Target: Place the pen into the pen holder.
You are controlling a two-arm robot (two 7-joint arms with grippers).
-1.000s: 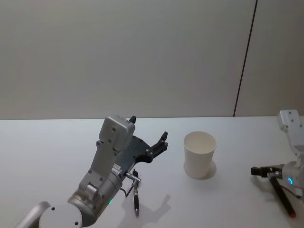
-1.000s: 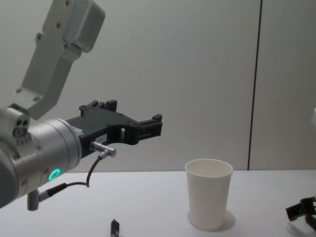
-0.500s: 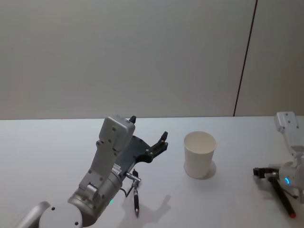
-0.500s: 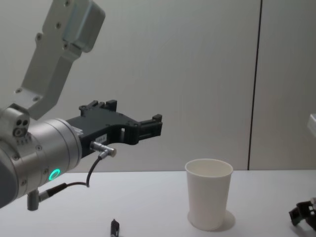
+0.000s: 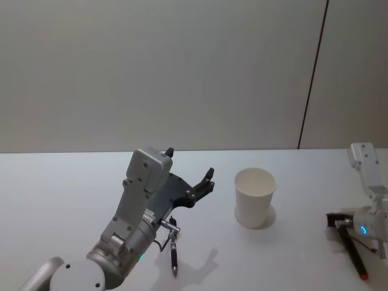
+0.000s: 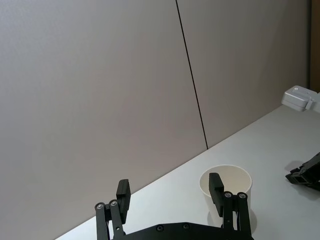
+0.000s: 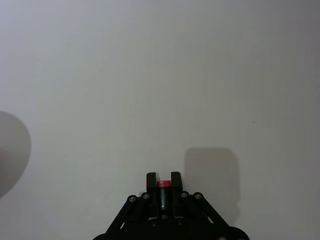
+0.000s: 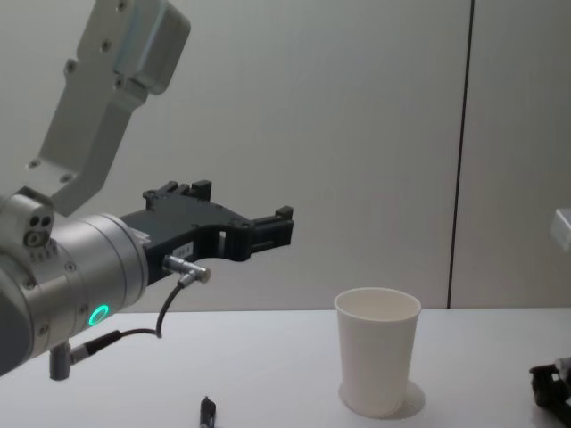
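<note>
While one cup (image 5: 254, 197) stands, two pens (image 5: 174, 257) (image 5: 352, 253) show.

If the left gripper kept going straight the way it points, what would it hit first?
Probably the back wall. The left gripper is open, held above the paper cup rim and aimed past it, though depth is unclear.

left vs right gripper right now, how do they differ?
Left gripper: fingers spread wide, empty; right gripper: closed on the red-ended pen. Left gripper hangs raised above the table, aimed toward the pen holder; right gripper sits low at the table's right side. Both are black two-finger grippers.
</note>
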